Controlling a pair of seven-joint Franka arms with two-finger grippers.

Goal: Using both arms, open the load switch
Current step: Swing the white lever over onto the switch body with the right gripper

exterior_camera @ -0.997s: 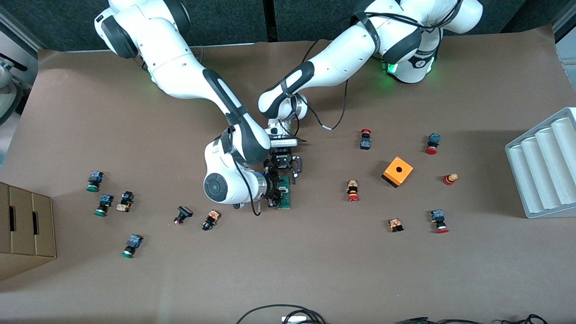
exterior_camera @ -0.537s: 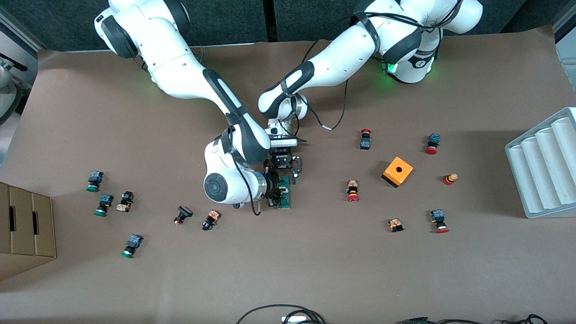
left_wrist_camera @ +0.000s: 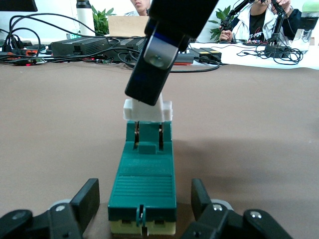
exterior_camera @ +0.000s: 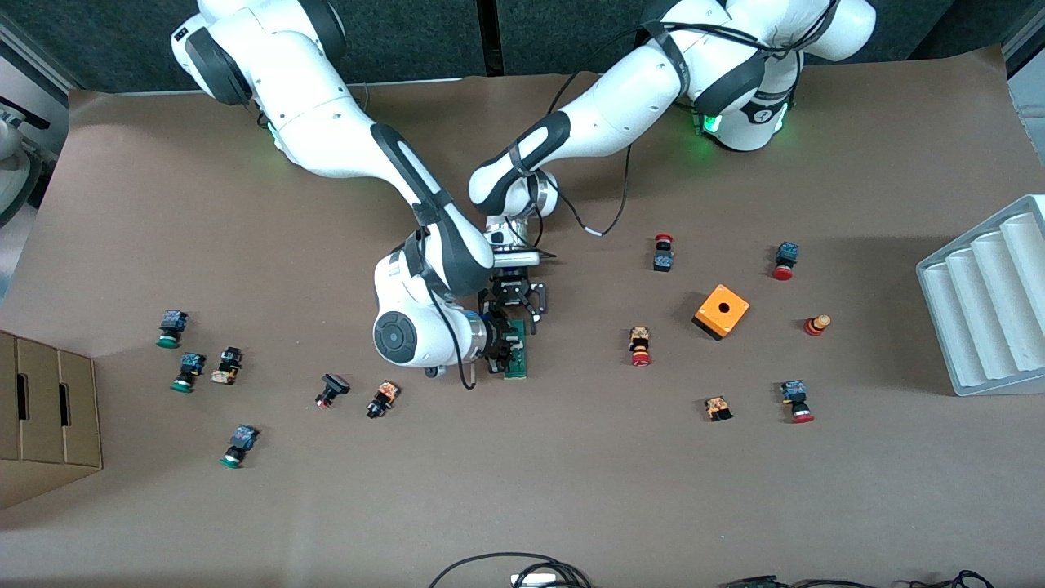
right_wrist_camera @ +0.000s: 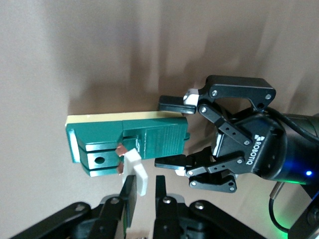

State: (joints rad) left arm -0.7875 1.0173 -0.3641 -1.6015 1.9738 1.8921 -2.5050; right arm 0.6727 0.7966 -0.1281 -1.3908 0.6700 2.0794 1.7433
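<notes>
load switch point(exterior_camera: 517, 349): partly hidden by right gripper point(exterior_camera: 500, 349) | left gripper point(left_wrist_camera: 142, 209): fingers cut off by frame edge

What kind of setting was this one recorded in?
Likely a robotics lab bench: a paper-covered table strewn with push-buttons, an orange cube and a load switch, with cables and seated people at desks in the left wrist view.

**Brown-papered table in a working lab**

Brown paper point(exterior_camera: 571, 490) covers the whole table. A dark panelled wall point(exterior_camera: 490, 33) runs along the edge where the bases stand. A cardboard box point(exterior_camera: 45, 416) sits at the right arm's end, a white ribbed tray point(exterior_camera: 992, 302) at the left arm's end. Black cables point(exterior_camera: 514, 567) curl at the camera-side edge. The left wrist view shows desks with equipment point(left_wrist_camera: 79, 45), potted plants point(left_wrist_camera: 102, 17) and seated people point(left_wrist_camera: 259, 20).
</notes>
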